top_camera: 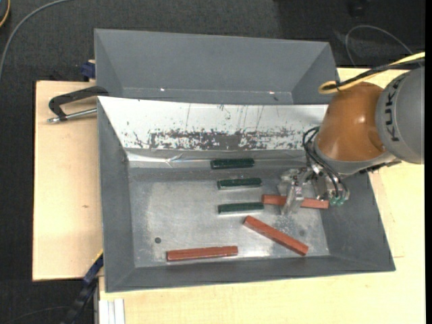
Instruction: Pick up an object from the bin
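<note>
Item: short red-brown bar (272, 200), flat and narrow with square ends, lying almost level across the right part of the floor of the grey metal bin (135, 201). Position of robot: the hand (294, 196) stands low over the middle of this bar, which shows to either side of it; whether the hand is open or closed cannot be told, and no grip on the bar can be confirmed. Neighbours: slanted red-brown bar (275, 235) just in front, apart from it; front green bar (241, 208) just to its left, end to end; middle green bar (239, 183) and rear green bar (232, 163) further back; long red-brown bar (202, 253) well apart near the front wall. Handling, by judgement: stiff, light, probably wood or hard plastic, not fragile; smooth faces may slip, and a thin piece lying flat on metal gives little edge to catch. Recommended hold: across the narrow width, on the two long sides, at mid-length so that it lifts level and does not swing. Hazard: a hold near one end would likely let the bar tip or twist free.
</note>
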Robot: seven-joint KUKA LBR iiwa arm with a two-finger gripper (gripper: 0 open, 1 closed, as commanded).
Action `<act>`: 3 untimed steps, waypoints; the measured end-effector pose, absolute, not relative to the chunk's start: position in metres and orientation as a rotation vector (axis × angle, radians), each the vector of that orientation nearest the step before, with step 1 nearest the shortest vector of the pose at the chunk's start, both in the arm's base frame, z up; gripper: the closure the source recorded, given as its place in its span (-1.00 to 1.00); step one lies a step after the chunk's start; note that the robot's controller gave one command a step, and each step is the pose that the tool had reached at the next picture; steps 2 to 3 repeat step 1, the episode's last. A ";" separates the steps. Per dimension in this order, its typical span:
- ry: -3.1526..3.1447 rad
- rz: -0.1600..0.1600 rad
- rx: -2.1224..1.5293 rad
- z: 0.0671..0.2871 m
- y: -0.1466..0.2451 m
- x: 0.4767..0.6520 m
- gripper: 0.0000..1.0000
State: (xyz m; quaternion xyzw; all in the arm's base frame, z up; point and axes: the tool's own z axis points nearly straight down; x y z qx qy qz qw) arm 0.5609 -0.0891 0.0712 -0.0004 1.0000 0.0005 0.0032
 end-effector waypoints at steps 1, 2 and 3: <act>3.135 0.000 0.072 0.202 -0.102 0.571 1.00; 3.135 0.000 0.072 0.202 -0.102 0.571 1.00; 3.135 0.000 0.072 0.202 -0.102 0.571 1.00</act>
